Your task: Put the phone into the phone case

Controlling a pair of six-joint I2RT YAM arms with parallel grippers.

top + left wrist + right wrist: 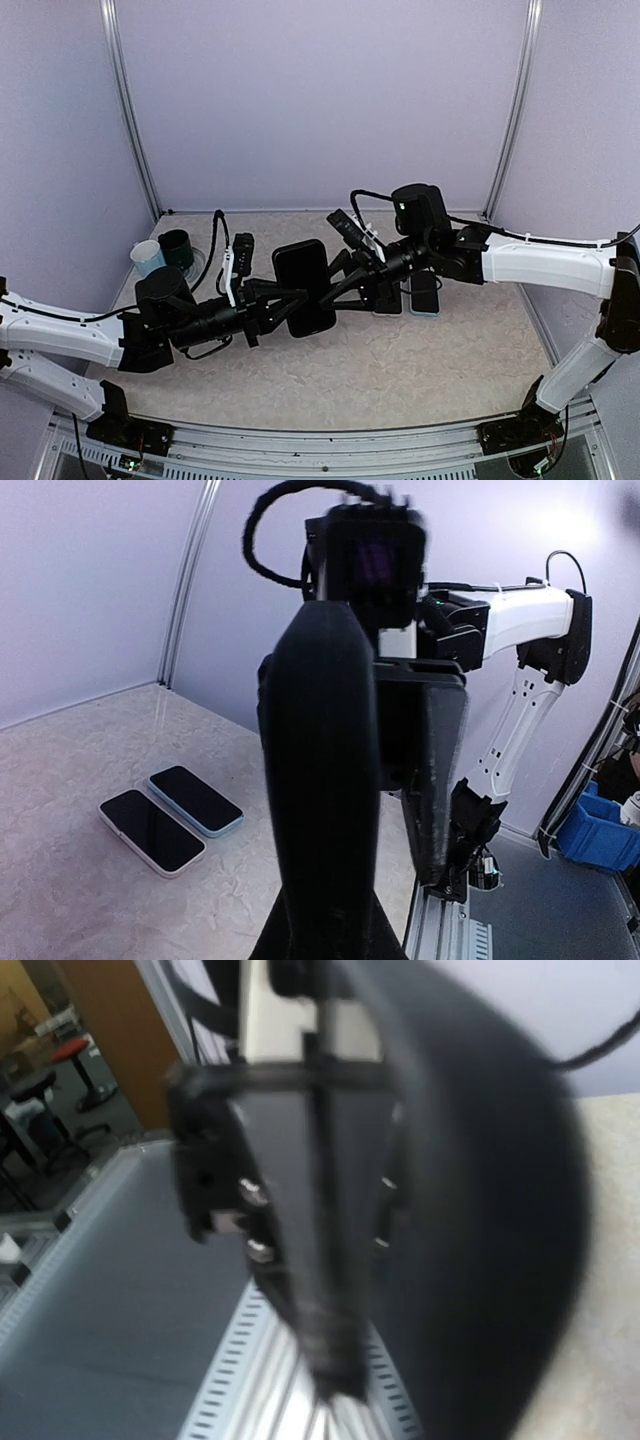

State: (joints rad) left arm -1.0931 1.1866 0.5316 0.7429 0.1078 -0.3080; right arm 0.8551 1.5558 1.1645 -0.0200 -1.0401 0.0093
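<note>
Both grippers meet above the middle of the table, at a black slab (300,265). Whether it is a phone alone or a phone and a black phone case together is hard to tell. My left gripper (287,304) comes from the left and looks shut on the slab. My right gripper (341,282) comes from the right and is partly open beside the slab. In the left wrist view the held black slab, edge-on, fills the front. The right wrist view is blurred, showing a thin dark edge (320,1250) beside a black finger (500,1240).
Two more phones lie on the table under the right arm, one in a light blue case (425,293) (196,801) and one in a white case (151,832). A pale cup (147,258) and a dark green cup (178,248) stand at the back left. A blue bin (590,832) sits off the table.
</note>
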